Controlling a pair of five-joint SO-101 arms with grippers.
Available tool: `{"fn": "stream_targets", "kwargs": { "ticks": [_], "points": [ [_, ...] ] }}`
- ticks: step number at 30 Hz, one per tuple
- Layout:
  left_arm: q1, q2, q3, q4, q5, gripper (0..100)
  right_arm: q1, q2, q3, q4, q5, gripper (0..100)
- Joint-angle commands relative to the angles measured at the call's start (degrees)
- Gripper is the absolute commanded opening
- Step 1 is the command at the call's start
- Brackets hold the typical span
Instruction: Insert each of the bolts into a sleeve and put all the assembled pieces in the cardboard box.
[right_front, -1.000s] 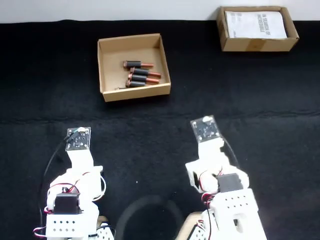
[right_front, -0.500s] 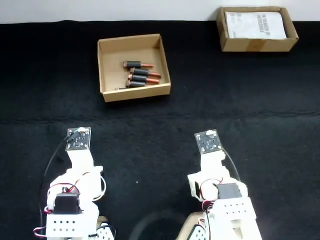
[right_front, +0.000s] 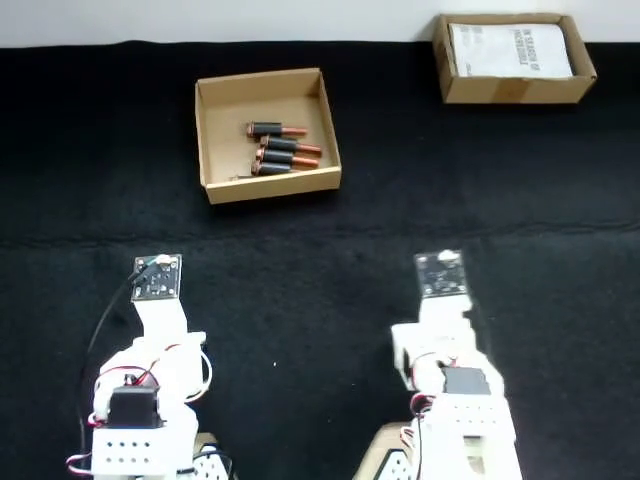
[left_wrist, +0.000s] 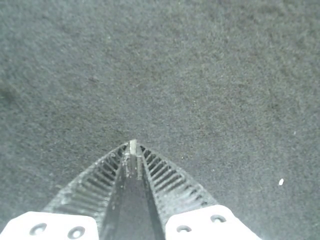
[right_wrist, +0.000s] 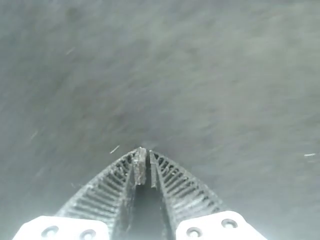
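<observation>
The open cardboard box (right_front: 225, 180) stands at the back left of the black table. Several assembled pieces (right_front: 284, 150), copper bolts in dark sleeves, lie inside it. Both arms are folded back near the table's front edge, far from the box. My left gripper (left_wrist: 133, 146) is shut with nothing in it, its tips over bare black cloth. My right gripper (right_wrist: 141, 151) is shut too and holds nothing. From above, the left arm (right_front: 158, 277) sits at the front left and the right arm (right_front: 441, 274) at the front right.
A second cardboard box (right_front: 513, 90) with a printed white sheet in it stands at the back right corner. A white wall runs behind the table's far edge. Black cloth covers the whole table between the arms and the boxes.
The right arm has swung to the right. The left arm has kept still.
</observation>
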Motion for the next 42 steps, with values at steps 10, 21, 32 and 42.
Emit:
{"fn": "stream_targets", "kwargs": {
  "ticks": [10,21,32,42],
  "points": [
    [0.5,-0.3,0.7,-0.1,0.0,1,-0.3,-36.9,0.7,15.2,-0.2,0.8],
    [0.5,-0.3,0.7,-0.1,-0.1,1,1.3,-33.0,6.4,30.5,-0.4,0.8],
    [0.5,-0.3,0.7,0.0,-0.2,1,2.5,-32.9,8.3,33.7,-0.4,0.8],
    [0.7,-0.3,0.7,1.8,0.0,1,2.4,-32.9,8.3,33.7,-0.1,0.8]
  ]
}}
